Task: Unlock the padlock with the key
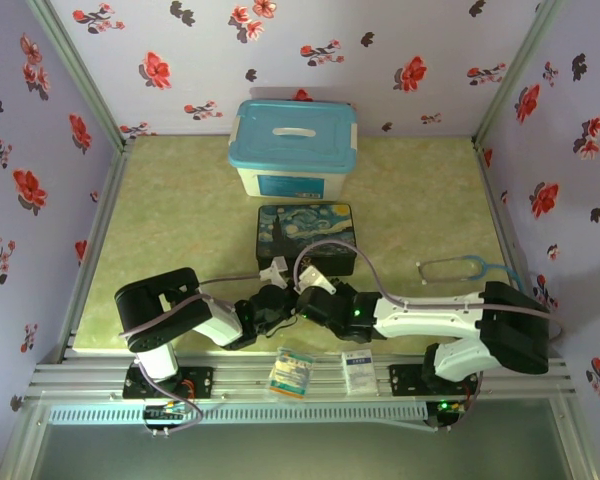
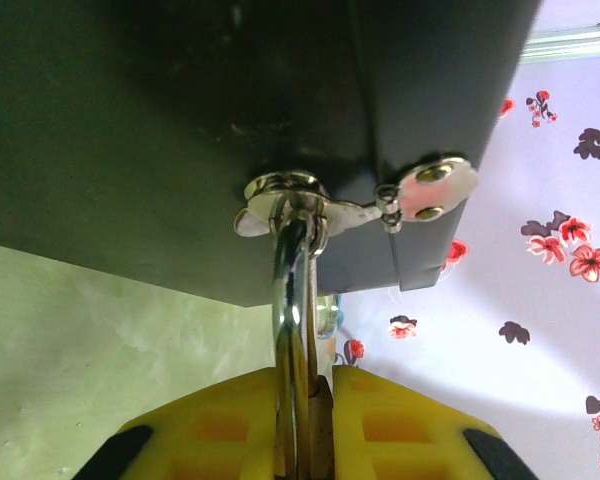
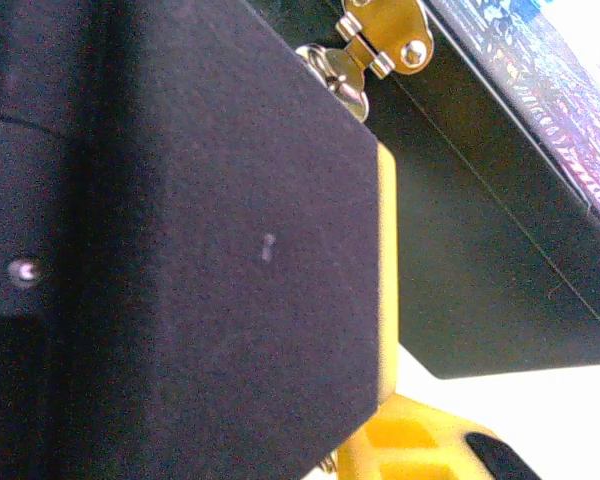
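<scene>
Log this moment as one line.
left gripper: shut on padlock, which hangs in hasp of box | right gripper: at box front, grip unclear

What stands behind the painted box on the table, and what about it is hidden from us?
A white storage bin with a blue lid stands close behind the painted box. The shut lid covers whatever is inside the bin.
</scene>
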`<state>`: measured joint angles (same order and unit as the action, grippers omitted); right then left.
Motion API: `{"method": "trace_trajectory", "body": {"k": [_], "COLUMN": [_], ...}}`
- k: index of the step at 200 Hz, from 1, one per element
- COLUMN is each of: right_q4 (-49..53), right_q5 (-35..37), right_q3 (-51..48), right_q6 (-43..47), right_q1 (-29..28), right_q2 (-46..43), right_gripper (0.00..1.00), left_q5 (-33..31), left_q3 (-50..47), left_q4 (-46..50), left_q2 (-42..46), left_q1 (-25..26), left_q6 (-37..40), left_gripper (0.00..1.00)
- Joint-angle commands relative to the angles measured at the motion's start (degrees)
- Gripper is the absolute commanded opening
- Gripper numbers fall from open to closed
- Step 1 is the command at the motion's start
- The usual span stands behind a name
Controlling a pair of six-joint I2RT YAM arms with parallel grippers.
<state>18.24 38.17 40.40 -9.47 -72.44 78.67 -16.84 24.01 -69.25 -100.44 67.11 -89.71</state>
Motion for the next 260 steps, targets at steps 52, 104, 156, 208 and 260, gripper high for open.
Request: {"method": "trace_trajectory", "body": {"k": [52, 104, 156, 208, 260], "right_q4": [-21.36, -26.45, -30.62, -33.85, -36.14], "right_q5": [-23.28, -30.47, -32.70, -33.12, -33.52], "right_q3": [-12.39, -17.26, -18.43, -19.96, -19.88], "right_q6": [-10.65, -14.11, -17.59, -20.47, -22.54], "right_q1": [5.53, 9.46, 9.73, 9.75, 9.60], "right_q2": [-11.18, -14.15, -10.24, -6.54, -4.52], "right_gripper": [0.11, 0.08, 0.08, 0.07, 0.11], "left_q5": [1.38, 1.85, 0.54, -1.83, -1.90], "left_q3": [-1.59, -1.86, -4.76, -6.58, -6.53], "left_q4": [-5.63, -5.63, -5.55, -5.29, -5.28], "left_q2": [0.81, 0.26, 0.37, 0.31, -1.59], "left_q1": [0.56, 0.52, 0.55, 0.48, 0.47], "left_q6": [0.07, 0.77, 2.35, 4.46, 4.85], "left_gripper": [0.00, 0.00, 0.10, 0.25, 0.07]}}
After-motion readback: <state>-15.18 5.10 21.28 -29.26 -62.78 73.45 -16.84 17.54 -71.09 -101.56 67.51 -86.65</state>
